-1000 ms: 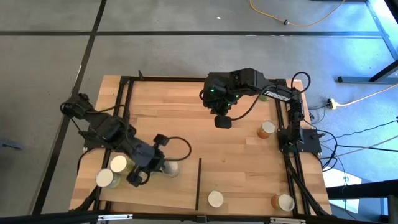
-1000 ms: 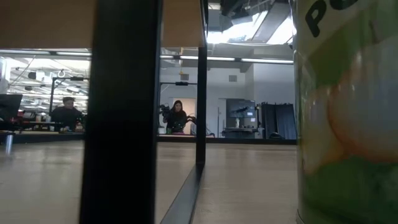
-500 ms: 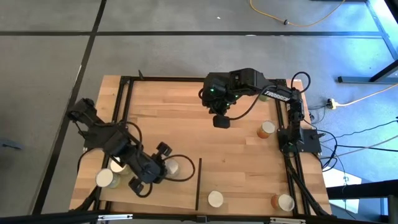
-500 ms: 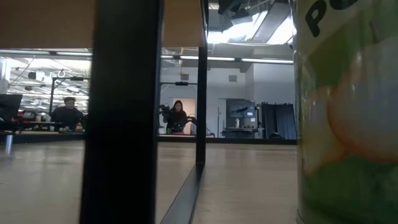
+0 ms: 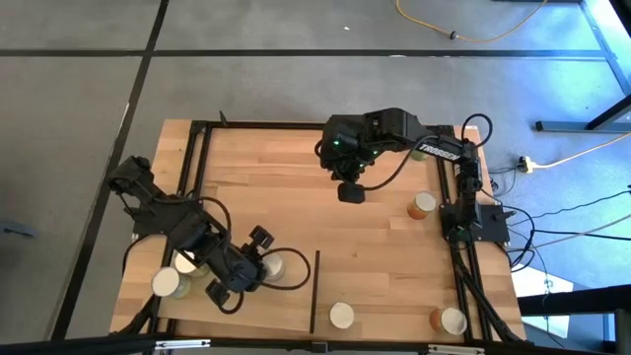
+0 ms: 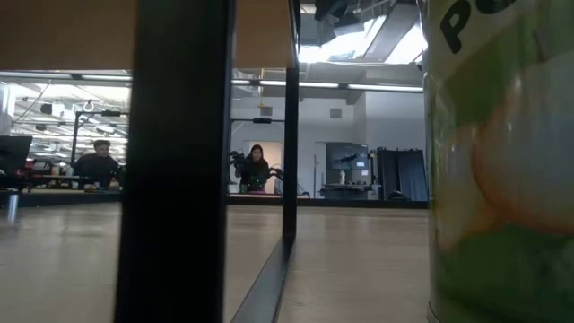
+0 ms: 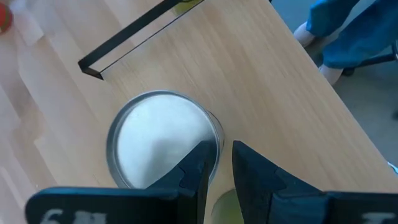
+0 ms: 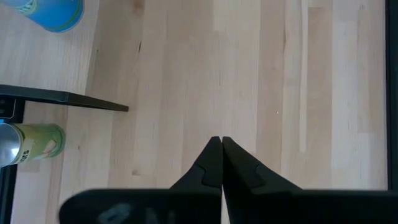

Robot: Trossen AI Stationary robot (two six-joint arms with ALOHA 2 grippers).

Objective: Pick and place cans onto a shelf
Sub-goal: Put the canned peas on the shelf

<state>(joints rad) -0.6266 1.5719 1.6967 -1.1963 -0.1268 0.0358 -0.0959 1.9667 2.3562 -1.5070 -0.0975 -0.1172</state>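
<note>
From above, I see my left tool [image 5: 237, 286] well above the near-left part of the worktop [image 5: 296, 187], beside one upright can [image 5: 270, 264] that stands just short of the thin dark divider [image 5: 315, 291] of the shelf [image 5: 385, 286]. In the left wrist view the can [image 7: 163, 137] shows its pale round top directly ahead of the left tool [image 7: 216, 168], whose fingers [image 7: 198, 168] stand only narrowly parted and empty, with the can's rim below them and partly hidden by one finger; the tool is not around the can. I judge that the coming move turns on this offset: the can lies just ahead and slightly to one side of the tool's gap, its long axis vertical, so the fingers would have to straddle its side wall before closing. Two more cans [image 5: 177, 272] sit just behind the left tool near the worktop's left edge. Beyond the divider, well apart from the left tool, three cans stand: one [image 5: 341, 316] just past it, one [image 5: 452, 320] at the near-right corner, one [image 5: 423, 204] near the right edge. My right tool [image 5: 350, 193] waits over the far middle of the worktop, fingers closed on nothing in the right wrist view [image 8: 217, 163]. The left arm is far nearer the can.
</note>
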